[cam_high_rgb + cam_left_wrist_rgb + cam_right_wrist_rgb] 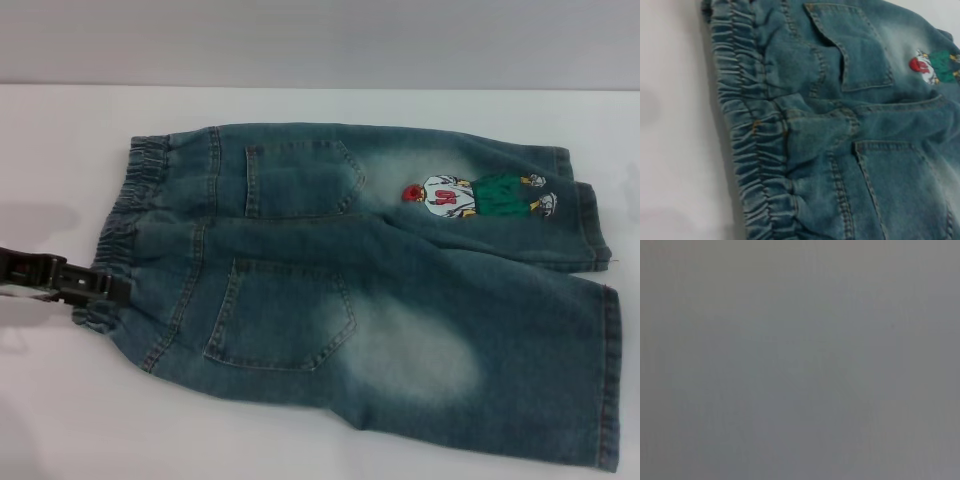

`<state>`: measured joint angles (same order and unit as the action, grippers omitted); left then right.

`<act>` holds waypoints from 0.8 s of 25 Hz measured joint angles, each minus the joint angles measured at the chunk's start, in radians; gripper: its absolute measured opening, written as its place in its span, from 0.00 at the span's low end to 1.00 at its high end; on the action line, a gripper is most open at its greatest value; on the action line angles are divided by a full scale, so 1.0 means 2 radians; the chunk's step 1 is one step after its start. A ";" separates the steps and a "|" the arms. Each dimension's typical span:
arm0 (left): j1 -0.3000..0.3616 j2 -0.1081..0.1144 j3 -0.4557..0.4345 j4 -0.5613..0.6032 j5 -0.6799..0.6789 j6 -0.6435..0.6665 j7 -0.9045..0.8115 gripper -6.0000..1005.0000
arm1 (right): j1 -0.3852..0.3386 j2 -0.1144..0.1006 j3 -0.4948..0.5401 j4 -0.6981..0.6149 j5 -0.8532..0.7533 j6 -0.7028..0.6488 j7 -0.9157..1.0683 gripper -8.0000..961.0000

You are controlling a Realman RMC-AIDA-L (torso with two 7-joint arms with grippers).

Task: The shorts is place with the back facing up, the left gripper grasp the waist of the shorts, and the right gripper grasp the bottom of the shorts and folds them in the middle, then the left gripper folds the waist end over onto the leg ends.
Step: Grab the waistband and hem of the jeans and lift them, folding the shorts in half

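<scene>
The shorts lie flat on the white table with the back up, both patch pockets showing. The ruffled elastic waist is at the left. The bottom of the shorts, the flat leg hems, is at the right, and the cartoon patch sits on the far leg. My left gripper reaches in from the left edge, its black tip at the near part of the waistband. In the left wrist view the waist runs down the left part of the picture close up. My right gripper is out of view, and its wrist view shows only plain grey.
White table surface surrounds the shorts on the left and front. A grey wall rises behind the table's far edge. The near leg hem reaches almost to the right edge of the head view.
</scene>
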<state>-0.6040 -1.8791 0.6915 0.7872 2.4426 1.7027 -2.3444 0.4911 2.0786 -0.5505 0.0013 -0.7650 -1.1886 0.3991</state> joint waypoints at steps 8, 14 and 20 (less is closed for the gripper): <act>0.000 -0.006 -0.003 -0.015 0.001 -0.054 -0.010 0.82 | -0.007 0.001 0.000 0.002 -0.005 -0.001 0.000 0.54; 0.001 -0.007 -0.004 -0.034 0.001 -0.083 -0.010 0.81 | -0.008 0.001 0.000 0.007 -0.006 -0.002 0.000 0.54; 0.001 -0.008 -0.002 -0.036 0.001 -0.098 -0.011 0.80 | -0.010 0.001 0.000 0.007 -0.008 -0.002 0.000 0.54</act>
<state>-0.6023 -1.8942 0.6869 0.7148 2.4453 1.5064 -2.3654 0.4705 2.0803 -0.5507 0.0157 -0.7807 -1.1935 0.3988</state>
